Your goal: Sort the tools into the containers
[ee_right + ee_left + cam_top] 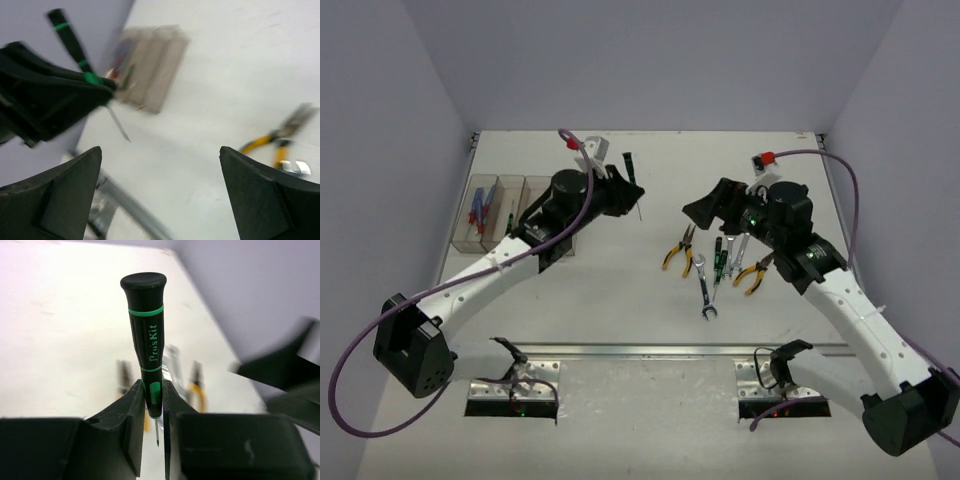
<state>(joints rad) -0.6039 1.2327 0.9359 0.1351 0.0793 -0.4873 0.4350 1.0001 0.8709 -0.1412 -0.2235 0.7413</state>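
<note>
Screwdriver (left claw) — bins nearby

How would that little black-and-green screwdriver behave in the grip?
Probably stiff and light: the screwdriver looks slim and solid. Its round handle would likely roll if laid on the table. The left gripper pinches only its lower end, so it might pivot or slip.

The top camera looks down from high above the near edge over the whole tabletop. The left wrist camera, close behind the left claw, faces right; the right wrist camera faces left. All three catch the black/green-handled screwdriver.
</note>
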